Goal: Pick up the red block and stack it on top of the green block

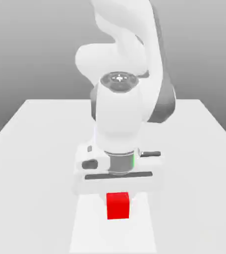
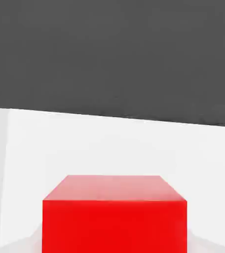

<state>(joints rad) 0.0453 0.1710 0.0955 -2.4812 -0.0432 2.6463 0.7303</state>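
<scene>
The red block [image 1: 118, 206] is a small bright-red cube at the near middle of the white table [image 1: 30, 149]. In the exterior view its top edge meets the underside of my white gripper [image 1: 118, 186], which hangs straight over it. The hand is much wider than the cube. The hand view looks at the red block [image 2: 114, 215] from very close, with its top face and one side face showing. A thin green sliver [image 1: 134, 161] shows beside my wrist. I cannot tell whether it belongs to the green block, which is otherwise hidden behind the arm.
The white arm [image 1: 122, 99] rises from the far side of the table and hides the table's middle. Bare white tabletop lies on the exterior view's left and right of the gripper. Beyond the table's far edge there is a plain grey backdrop [image 2: 114, 54].
</scene>
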